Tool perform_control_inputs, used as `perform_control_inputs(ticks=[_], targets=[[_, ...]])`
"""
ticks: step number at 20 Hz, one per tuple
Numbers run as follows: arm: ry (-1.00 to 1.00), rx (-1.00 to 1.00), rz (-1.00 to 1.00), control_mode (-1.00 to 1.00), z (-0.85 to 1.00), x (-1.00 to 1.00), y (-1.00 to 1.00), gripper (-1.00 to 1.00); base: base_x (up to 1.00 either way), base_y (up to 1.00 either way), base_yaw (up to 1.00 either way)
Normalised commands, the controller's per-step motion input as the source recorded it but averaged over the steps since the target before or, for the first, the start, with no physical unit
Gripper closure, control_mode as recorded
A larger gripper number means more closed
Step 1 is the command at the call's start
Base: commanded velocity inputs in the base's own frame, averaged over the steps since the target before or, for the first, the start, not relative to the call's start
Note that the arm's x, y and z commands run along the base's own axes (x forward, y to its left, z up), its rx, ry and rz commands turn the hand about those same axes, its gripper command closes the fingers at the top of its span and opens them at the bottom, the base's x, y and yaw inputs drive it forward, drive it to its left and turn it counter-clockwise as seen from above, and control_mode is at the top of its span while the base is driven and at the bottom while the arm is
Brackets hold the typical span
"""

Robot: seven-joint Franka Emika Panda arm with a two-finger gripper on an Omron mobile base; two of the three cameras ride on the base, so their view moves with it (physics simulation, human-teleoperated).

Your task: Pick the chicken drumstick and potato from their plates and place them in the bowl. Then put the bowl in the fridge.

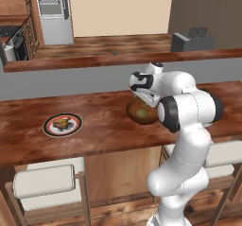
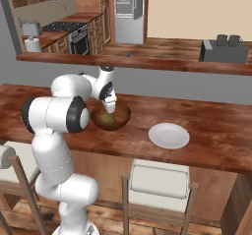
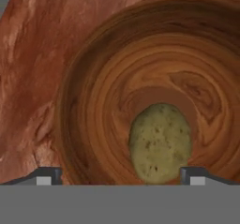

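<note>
Wooden counter [image 2: 211, 126] is carrying two plates [image 1: 62, 125] [image 2: 169, 135] and one bowl [image 3: 89, 101], one potato [image 3: 160, 142] lying in the bowl below the wide-spread jaws.

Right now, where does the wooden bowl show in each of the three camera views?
Left base view: the wooden bowl sits on the counter at centre, partly behind the arm.
Right base view: left of centre, under the open gripper, left of the white plate.
Hand view: across the frame, rim at, the potato lying inside.
Shared landmark: the gripper just above the bowl.
</note>
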Motion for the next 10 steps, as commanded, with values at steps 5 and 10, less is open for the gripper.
perform_control_inputs(ticks=[5,10], targets=[[0.01,-0.03,0.37,-1.00,0.40,-0.33,0.30,-1.00,0.00,0.00,0.00],[0.03,-0.11,0.36,-1.00,0.33,-0.15,0.51,-1.00,0.00,0.00,0.00]])
